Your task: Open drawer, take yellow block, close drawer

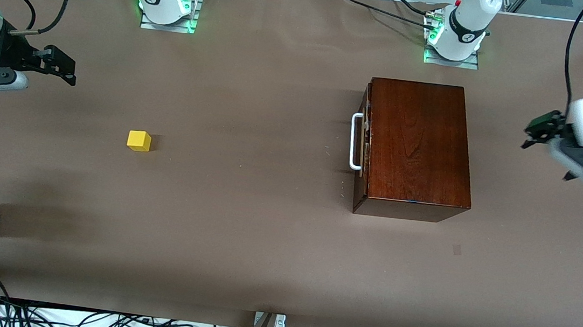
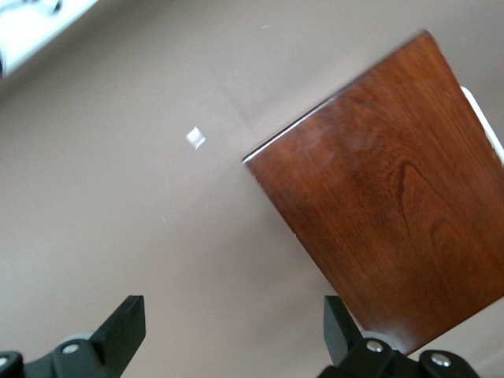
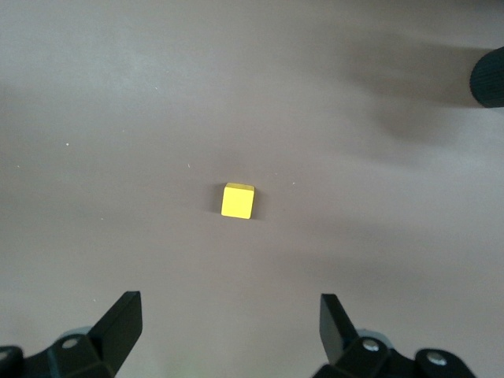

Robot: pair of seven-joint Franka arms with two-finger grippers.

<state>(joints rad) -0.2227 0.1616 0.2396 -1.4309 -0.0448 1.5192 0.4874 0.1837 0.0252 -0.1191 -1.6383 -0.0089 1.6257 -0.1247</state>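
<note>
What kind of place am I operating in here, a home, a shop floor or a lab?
Most likely a robotics lab bench: a table under plain brown cover, arm bases bolted along one edge, loose cables along the other, and only test props, the wooden drawer box and the yellow block.

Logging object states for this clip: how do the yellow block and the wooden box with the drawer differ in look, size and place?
The yellow block is a small, bright, plain cube; the wooden box is far larger, dark reddish-brown and polished. The block lies toward the right arm's end of the table; the box sits toward the left arm's end. The box carries a white handle on its shut drawer; the block has no fittings. Both rest on the table, untouched by either gripper.
</note>
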